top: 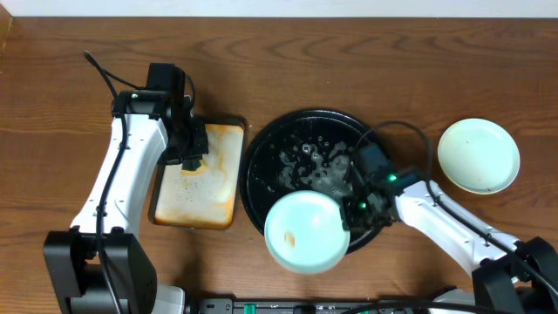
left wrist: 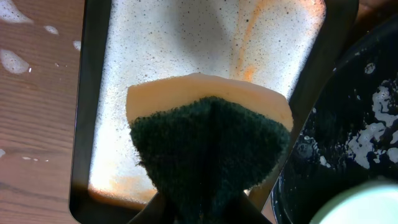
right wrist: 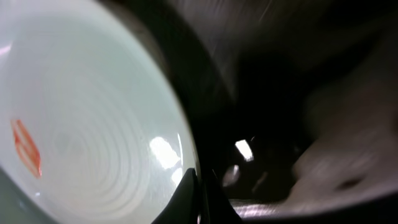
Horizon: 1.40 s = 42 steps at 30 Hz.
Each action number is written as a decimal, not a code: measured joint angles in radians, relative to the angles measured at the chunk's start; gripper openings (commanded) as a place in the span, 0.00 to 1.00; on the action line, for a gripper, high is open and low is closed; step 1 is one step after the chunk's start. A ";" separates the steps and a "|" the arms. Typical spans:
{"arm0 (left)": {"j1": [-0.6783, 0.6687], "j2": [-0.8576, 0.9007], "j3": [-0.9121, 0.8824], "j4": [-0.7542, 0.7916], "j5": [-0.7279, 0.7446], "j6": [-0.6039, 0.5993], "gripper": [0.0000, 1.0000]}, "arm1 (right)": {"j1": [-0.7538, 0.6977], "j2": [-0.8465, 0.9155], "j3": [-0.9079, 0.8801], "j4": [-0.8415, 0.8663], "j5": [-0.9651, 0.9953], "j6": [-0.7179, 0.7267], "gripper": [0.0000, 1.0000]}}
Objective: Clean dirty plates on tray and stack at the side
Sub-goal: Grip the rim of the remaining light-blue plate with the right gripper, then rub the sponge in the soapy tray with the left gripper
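Observation:
A pale mint plate [top: 303, 231] with a small orange smear [top: 290, 237] lies over the front rim of the round black tray [top: 261, 144]. My right gripper [top: 353, 209] is shut on this plate's right rim. In the right wrist view the fingers pinch the edge of the plate [right wrist: 93, 124], and my right gripper [right wrist: 198, 186] shows no gap. My left gripper [top: 193, 161] holds a yellow sponge with a dark green scrub face [left wrist: 211, 143], above the cream tray. The black tray's wet floor is foamy.
A stained rectangular cream tray [top: 218, 187] sits left of the black tray, nearly touching it. A second pale plate [top: 478, 155] rests on the wooden table at the right. Foam spots dot the wood [left wrist: 12, 59] left of the cream tray.

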 measured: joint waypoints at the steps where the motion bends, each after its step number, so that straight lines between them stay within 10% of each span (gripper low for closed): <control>1: 0.000 0.000 0.000 0.000 0.000 0.000 0.22 | -0.018 0.000 0.000 0.029 0.013 0.003 0.01; 10: 0.000 0.000 0.000 0.000 0.000 0.000 0.22 | -0.132 0.000 0.021 0.356 0.115 -0.178 0.01; 26: 0.000 0.000 -0.001 0.018 0.000 0.000 0.22 | -0.134 0.000 0.021 0.287 0.204 -0.087 0.01; 42: 0.000 0.007 -0.346 0.469 -0.049 -0.029 0.09 | -0.134 0.000 0.021 0.291 0.214 -0.083 0.01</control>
